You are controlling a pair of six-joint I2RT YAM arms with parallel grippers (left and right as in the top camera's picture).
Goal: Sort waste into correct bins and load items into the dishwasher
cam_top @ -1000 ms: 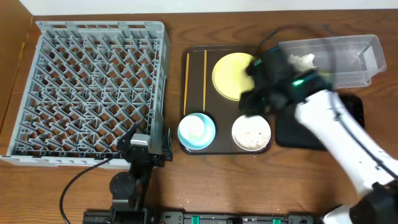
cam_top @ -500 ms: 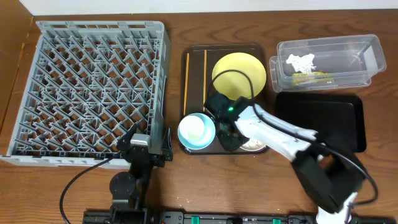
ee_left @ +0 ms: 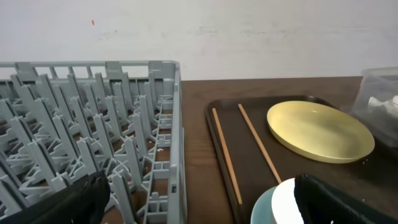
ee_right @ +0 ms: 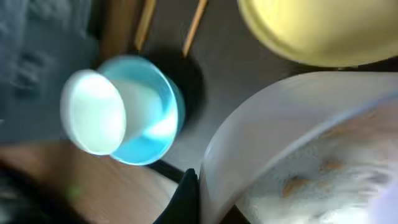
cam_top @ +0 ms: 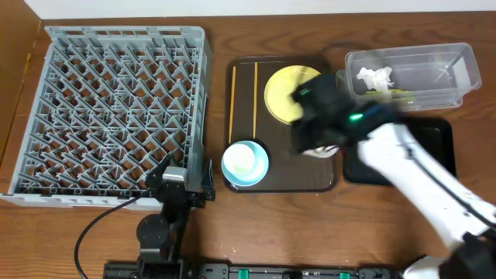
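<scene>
**Keep the crumb bowl level until it is over the black tray**

From overhead, the right arm [cam_top: 411,167] reaches across the brown serving tray [cam_top: 283,184], its wrist blurred. The right jaws sit over the white bowl [cam_top: 316,152], which shows only as a pale sliver beneath them, between the yellow plate [cam_top: 283,93] and the black tray [cam_top: 439,136]. The clear tub [cam_top: 434,74] already holds the paper scrap [cam_top: 374,77] and the wrapper [cam_top: 397,93], so I take the black tray to be where the food goes. The blue bowl [cam_top: 245,163] and the two sticks [cam_top: 232,101] lie on the serving tray. The dish rack [cam_top: 116,116] stands empty on the worktop [cam_top: 325,23].

From the left wrist, the left jaws are spread wide and hold nothing. They are parked low beside the rack, with the sticks, the plate and the blue bowl's rim ahead of them.

From the right wrist, the white bowl fills the lower right. Its rim appears pinched by the right jaws, with one dark finger [ee_right: 186,196] showing at the edge. Rice crumbs [ee_right: 292,183] cling inside, and the bowl looks tilted.

To my eye the step is emptying these crumbs. A rim pinch is a weak hold, so the carry should be slow and level. The bowl should be tipped only once it is fully above the black tray, with its lip low and pointed away from the tub.
</scene>
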